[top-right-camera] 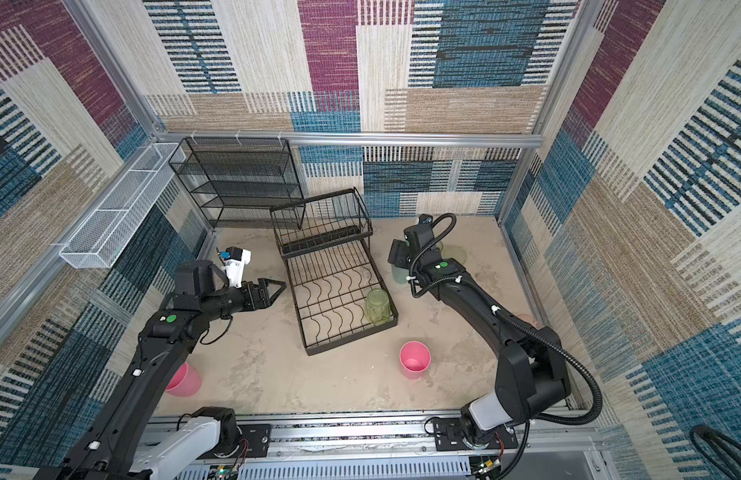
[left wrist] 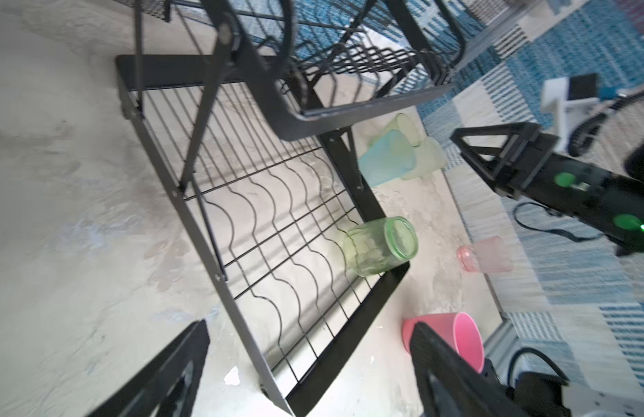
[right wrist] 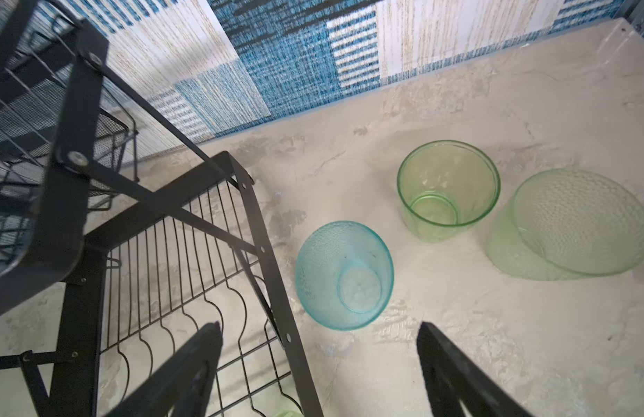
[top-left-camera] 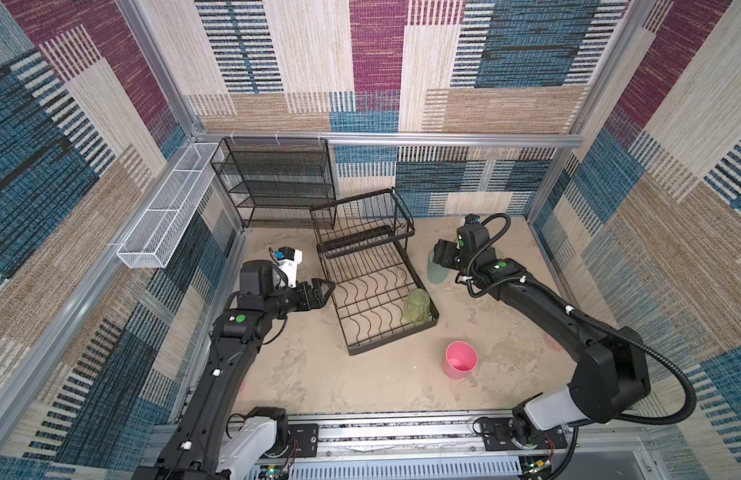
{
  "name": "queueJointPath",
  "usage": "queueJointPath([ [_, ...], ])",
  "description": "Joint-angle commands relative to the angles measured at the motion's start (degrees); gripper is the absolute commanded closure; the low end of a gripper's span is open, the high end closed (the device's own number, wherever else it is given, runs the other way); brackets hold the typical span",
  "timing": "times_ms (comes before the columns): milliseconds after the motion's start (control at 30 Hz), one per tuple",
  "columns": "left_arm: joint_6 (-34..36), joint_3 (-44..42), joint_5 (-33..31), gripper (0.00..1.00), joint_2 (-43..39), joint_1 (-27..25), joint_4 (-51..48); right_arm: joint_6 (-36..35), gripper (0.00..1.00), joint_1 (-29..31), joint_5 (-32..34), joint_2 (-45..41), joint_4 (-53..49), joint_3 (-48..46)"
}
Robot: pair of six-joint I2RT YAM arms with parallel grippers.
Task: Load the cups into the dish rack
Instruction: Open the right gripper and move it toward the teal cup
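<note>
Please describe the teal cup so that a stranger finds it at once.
Start at the black wire dish rack in the middle of the table. Three translucent cups cluster beside its right side. The teal cup is nearest the rack and upright; both neighbours are yellow-green.

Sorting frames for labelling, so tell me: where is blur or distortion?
Right wrist view: teal cup sharp, dish rack upper tier and right pincer soft. Left wrist view: softer toward its edges, reddish cup hazy. Both top views: even light, soft shadows, no glare.

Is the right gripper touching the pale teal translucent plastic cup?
Apart. Right wrist view: both fingertips stand clear of the teal cup, bare table between.
</note>
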Motion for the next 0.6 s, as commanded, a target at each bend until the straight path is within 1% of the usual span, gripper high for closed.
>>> queueJointPath([
  [0, 2.8, -1.0, 6.9, 0.1, -1.2, -1.4, 5.7, -2.1, 0.15, -1.6, -3.8, 2.0, -3.4, 1.8],
  [100, 3.5, -1.6, 6.5, 0.1, -2.3, -3.7, 6.5, -3.0, 0.19, -2.4, -5.2, 4.1, -4.5, 3.8],
  [167, 4.1, -2.1, 5.4, 0.1, -3.3, -5.6, 7.1, -3.5, 0.24, -3.0, -5.6, 5.4, -5.3, 5.1],
  [300, 5.0, -2.4, 2.6, 0.1, -4.4, -8.9, 7.1, -3.7, 0.3, -4.0, -6.2, 7.7, -6.4, 6.7],
  [367, 5.4, -2.5, 1.7, 0.1, -5.2, -9.9, 7.1, -3.5, 0.31, -4.5, -6.9, 8.6, -6.7, 7.3],
  [400, 5.7, -2.6, -0.4, 0.1, -5.6, -10.3, 7.1, -3.3, 0.32, -4.7, -7.3, 9.1, -6.8, 7.5],
  [433, 5.9, -2.6, -1.1, 0.1, -6.1, -10.6, 7.2, -3.2, 0.33, -4.9, -7.4, 9.7, -7.0, 7.8],
  [567, 5.5, -3.7, -2.2, 0.1, -7.4, -11.4, 8.5, -2.4, 0.36, -5.1, -7.4, 11.2, -7.8, 9.1],
])
